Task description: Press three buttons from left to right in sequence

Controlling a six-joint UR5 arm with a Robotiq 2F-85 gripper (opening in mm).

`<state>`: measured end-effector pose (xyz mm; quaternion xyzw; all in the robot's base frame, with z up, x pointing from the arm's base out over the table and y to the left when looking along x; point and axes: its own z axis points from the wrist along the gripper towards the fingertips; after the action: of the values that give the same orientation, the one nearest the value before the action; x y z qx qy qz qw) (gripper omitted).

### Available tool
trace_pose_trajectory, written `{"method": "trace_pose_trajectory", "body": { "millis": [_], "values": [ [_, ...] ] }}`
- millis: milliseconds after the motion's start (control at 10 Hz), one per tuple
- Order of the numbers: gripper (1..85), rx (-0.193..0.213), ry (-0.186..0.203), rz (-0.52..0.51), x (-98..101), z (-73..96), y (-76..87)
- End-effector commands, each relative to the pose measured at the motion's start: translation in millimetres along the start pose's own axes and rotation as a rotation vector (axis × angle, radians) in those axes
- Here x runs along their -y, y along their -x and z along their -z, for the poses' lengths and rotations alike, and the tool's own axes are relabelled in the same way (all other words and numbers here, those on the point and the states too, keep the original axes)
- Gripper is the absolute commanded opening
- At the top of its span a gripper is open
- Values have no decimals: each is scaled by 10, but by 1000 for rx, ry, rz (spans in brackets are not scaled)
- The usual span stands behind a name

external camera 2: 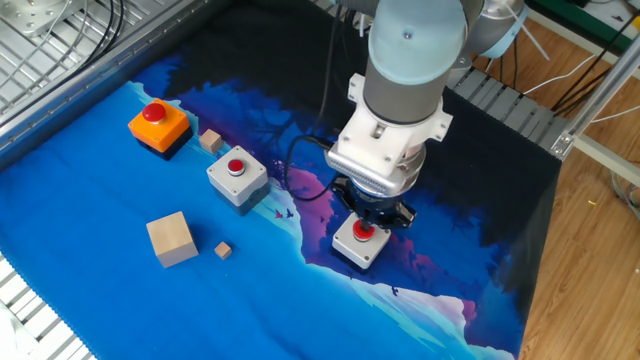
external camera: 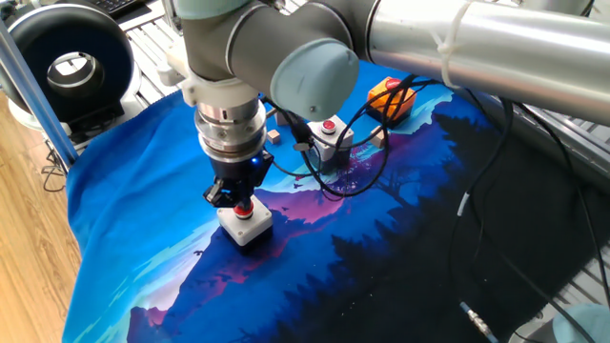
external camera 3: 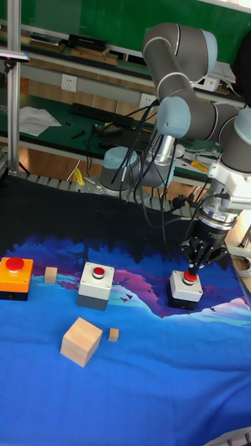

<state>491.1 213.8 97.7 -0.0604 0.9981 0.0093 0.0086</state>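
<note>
Three buttons stand in a row on the blue printed cloth. In the tall fixed view the orange one (external camera 3: 15, 277) is at the left, a grey one (external camera 3: 95, 284) in the middle and a second grey one (external camera 3: 185, 289) at the right. My gripper (external camera 3: 189, 268) points straight down over the right grey box, its fingers shut to a point that touches the red cap. From the other fixed view the gripper (external camera 2: 365, 222) stands on that box (external camera 2: 360, 240), with the middle box (external camera 2: 237, 178) and the orange box (external camera 2: 158, 124) further left. In one fixed view the gripper (external camera: 241, 202) covers the cap of the box (external camera: 246, 225).
A large wooden cube (external camera 2: 170, 239) and a small one (external camera 2: 223, 250) lie in front of the middle button. Another small cube (external camera 2: 210, 141) sits beside the orange box. Black cables (external camera: 362, 162) trail from the arm across the cloth. A black ring-shaped device (external camera: 67, 67) stands off the table's corner.
</note>
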Motion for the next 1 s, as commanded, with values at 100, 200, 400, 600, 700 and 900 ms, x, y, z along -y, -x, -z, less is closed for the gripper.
{"method": "trace_pose_trajectory", "body": {
  "millis": [100, 200, 400, 600, 700, 900],
  "values": [
    [10, -25, 27, -5, -50, 307, 16],
    [10, -23, 22, -10, -52, 337, 43],
    [10, 71, 7, 15, 109, 486, 396],
    [10, 100, 14, 54, 340, 678, 603],
    [10, 114, -1, 67, 497, 759, 707],
    [10, 183, -59, 94, 934, 824, 1050]
  ]
}}
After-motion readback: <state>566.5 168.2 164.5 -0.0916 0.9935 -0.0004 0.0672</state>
